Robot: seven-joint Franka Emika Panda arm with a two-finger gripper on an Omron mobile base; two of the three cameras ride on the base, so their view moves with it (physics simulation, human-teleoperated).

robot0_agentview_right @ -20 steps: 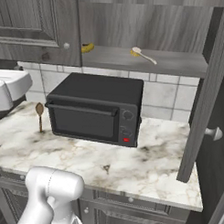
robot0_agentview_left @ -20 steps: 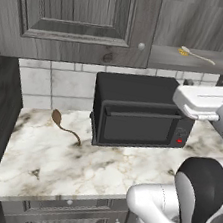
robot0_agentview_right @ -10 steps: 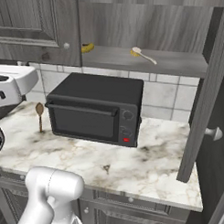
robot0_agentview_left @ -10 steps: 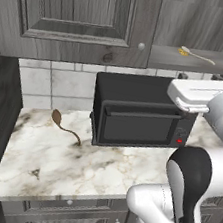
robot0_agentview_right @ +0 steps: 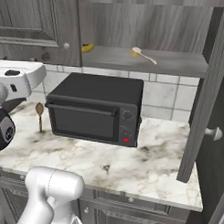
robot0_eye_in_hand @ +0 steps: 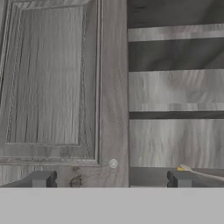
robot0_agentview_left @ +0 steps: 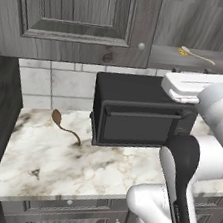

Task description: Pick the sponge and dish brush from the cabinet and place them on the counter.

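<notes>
The dish brush (robot0_agentview_right: 143,54), a thin white handle with a small yellow head, lies on the grey shelf of the open cabinet (robot0_agentview_right: 179,63). It also shows as the dish brush (robot0_agentview_left: 195,54) and, at the lower right of the hand view, the dish brush (robot0_eye_in_hand: 197,172). My gripper (robot0_eye_in_hand: 110,179) is open with nothing between its fingertips (robot0_eye_in_hand: 41,178). It faces the closed cabinet door (robot0_eye_in_hand: 52,83) and its knob (robot0_eye_in_hand: 113,163). The white hand (robot0_agentview_left: 200,89) hovers in front of the microwave, at about the shelf's height. The sponge is on the shelf, left of the brush. The counter (robot0_agentview_left: 50,160) is white marble.
A black microwave (robot0_agentview_right: 95,108) stands on the counter under the shelf. A brown spoon (robot0_agentview_left: 63,125) lies to its left. A yellow sponge (robot0_agentview_right: 87,47) rests on the shelf left of the brush. The open cabinet door (robot0_agentview_right: 210,90) juts out on the right.
The hand has risen slightly and edged towards the cabinet. The gripper has stayed open, and nothing on the shelf or counter has moved.
</notes>
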